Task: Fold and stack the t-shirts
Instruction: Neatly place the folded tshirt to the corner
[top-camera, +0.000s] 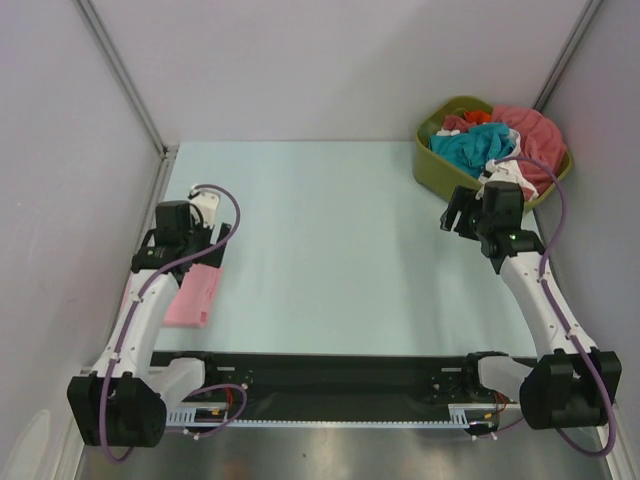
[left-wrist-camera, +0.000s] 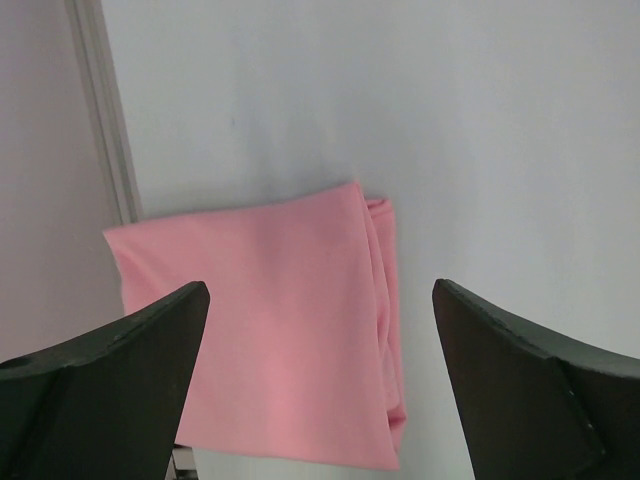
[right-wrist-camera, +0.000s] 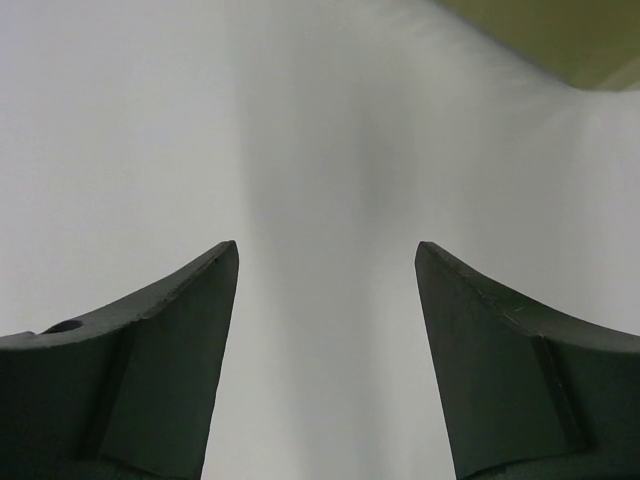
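Nearest you, at the table's near edge, sit both arm bases; just beyond the L base you've got the folded light pink t-shirt (top-camera: 193, 297) lying flat on the table (top-camera: 330, 230), at its left side, close to the side wall; in the L wrist view the shirt (left-wrist-camera: 270, 320) reads as a neat rectangle w/ layered folded edges along one side. The left gripper (top-camera: 195, 245) hangs over the shirt's far end; its fingers are spread wide w/ nothing btwn them, and its own cam (left-wrist-camera: 320, 290) shows the cloth lying below the gap. Further out on the R side, the right gripper (top-camera: 455, 212) sits over bare table just short of the olive-green tub (top-camera: 425, 165); its fingers are likewise released and apart, holding nothing; the R wrist view (right-wrist-camera: 326, 250) shows only tabletop btwn them, plus a corner of the tub (right-wrist-camera: 540, 35) at top right. Farthest, in the far-right corner, the tub holds the other t-shirts (top-camera: 490, 140) in a loose heap: teal, coral-red, white, a bit of orange; the coral-red one drapes over the tub's R rim.
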